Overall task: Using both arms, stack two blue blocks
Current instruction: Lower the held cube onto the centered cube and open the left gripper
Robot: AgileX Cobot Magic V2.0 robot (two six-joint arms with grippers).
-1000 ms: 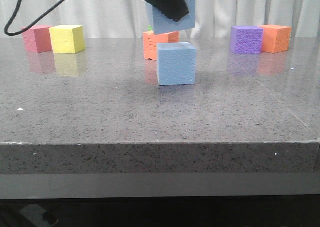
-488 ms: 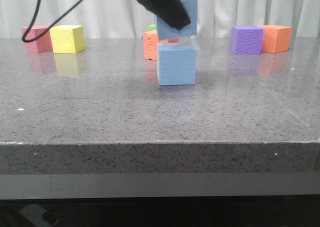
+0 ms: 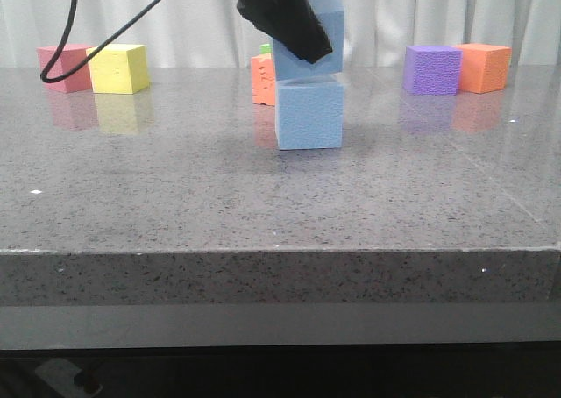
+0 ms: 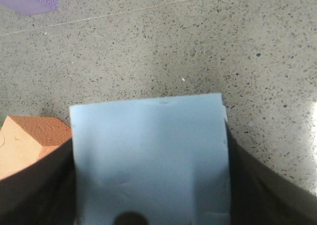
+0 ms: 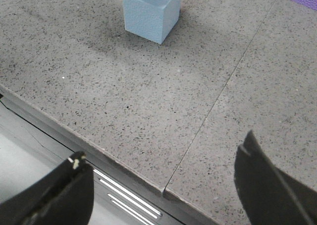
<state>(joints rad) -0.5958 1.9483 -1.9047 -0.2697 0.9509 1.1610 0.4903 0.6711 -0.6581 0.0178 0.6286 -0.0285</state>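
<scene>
Squarely between the left claw's (image 4: 148, 205) dark fingers sits a smooth-faced pale blue foam cube (image 3: 316, 30), gripped and tilted just above the pebbled lower blue cube (image 3: 308, 113). Only the right wrist view shows the right claw (image 5: 163, 185), spread wide over the speckled stone table (image 5: 148, 101).

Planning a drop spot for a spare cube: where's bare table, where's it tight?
Bare: the wide front strip of the table ahead of the lower blue block, plus gaps between it and the yellow cube and purple cube. Tight: centre, where the left end effector holds the upper blue block, orange cube behind.
</scene>
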